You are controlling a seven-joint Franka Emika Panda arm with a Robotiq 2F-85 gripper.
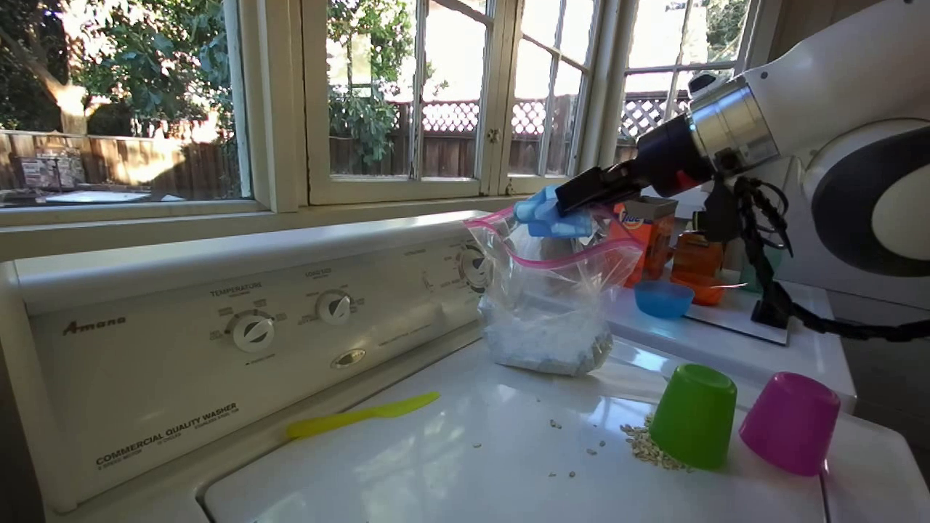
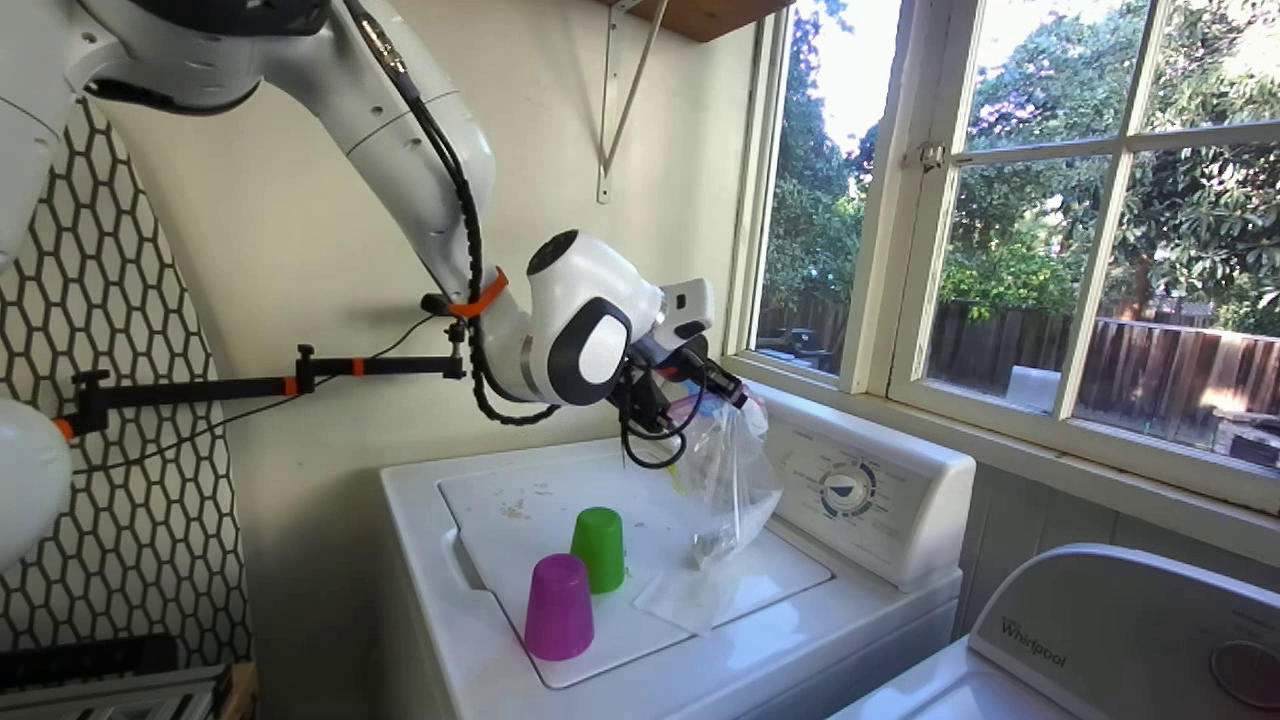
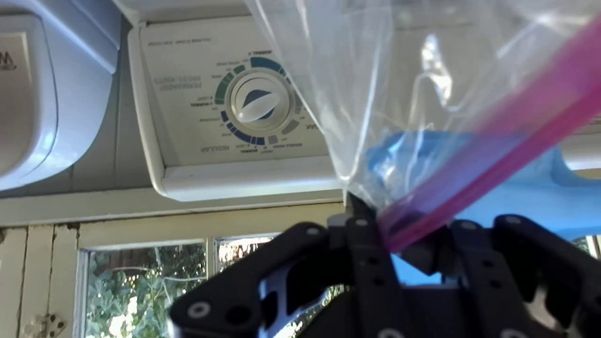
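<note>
The fingers (image 3: 371, 263) apparently pinch the blue plastic piece (image 1: 541, 214) at the mouth of the clear bag (image 1: 545, 312) below them, seemingly a holding step, the next move calling for care near its pink rim (image 1: 545, 263).

Glossy white Amana washer top (image 1: 392, 476). On it: green cup (image 1: 694, 416) and magenta cup (image 1: 790, 423), both upside down, near each other; heap of oat-like flakes (image 1: 644, 443) against green cup; stray flakes (image 1: 555, 423) scattered; yellow plastic knife (image 1: 363, 415) lying well apart from cups.

Both exterior views overlook the washer (image 1: 407, 465) toward windows (image 2: 1040, 155); the wrist view sits close, inverted.
</note>
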